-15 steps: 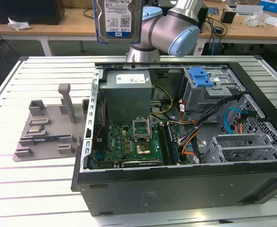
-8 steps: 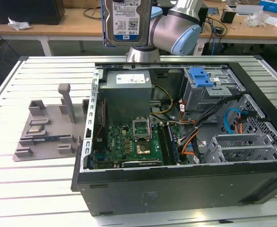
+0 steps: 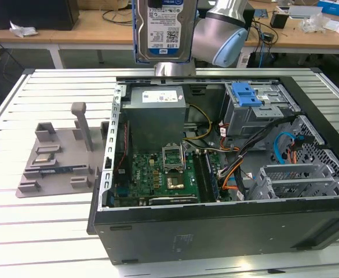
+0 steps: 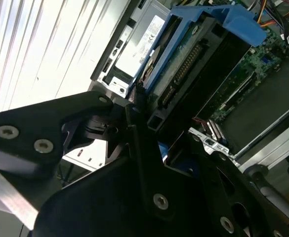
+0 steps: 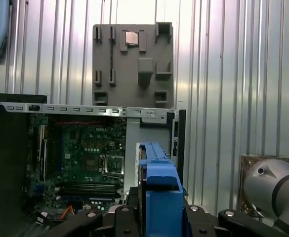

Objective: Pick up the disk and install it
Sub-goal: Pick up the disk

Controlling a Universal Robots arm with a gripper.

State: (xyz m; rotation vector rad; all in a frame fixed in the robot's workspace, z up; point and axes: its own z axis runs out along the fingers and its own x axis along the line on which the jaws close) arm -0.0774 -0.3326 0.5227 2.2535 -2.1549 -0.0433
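Black jaws of the gripper (image 4: pixel 151 123) are pinched on the disk (image 4: pixel 193 54), one on each flat face. That hold leaves the blue plastic rails along its edges and the row of connector pins free. I judge that to be the reason for gripping it across the faces rather than by the rails.

In the first wrist view the disk (image 5: pixel 159 190) stands on edge between the jaws, with the blue rail facing the camera.

In the exterior view the disk (image 3: pixel 160 26) hangs upright, its printed label showing. It is well above the open computer case (image 3: pixel 215 231) and over the plain grey power supply box (image 3: pixel 156 113). Nothing in the case touches it.

The case lies on its side with the panel off, so the green motherboard (image 3: pixel 157 174) and the drive cage with its blue latch (image 3: pixel 244 94) face upward and can be reached from above.

Beside the case, toward the exterior view's left, a matt grey moulded fixture (image 3: pixel 53 159) sits on the ribbed, pale metal table (image 3: pixel 42 231).
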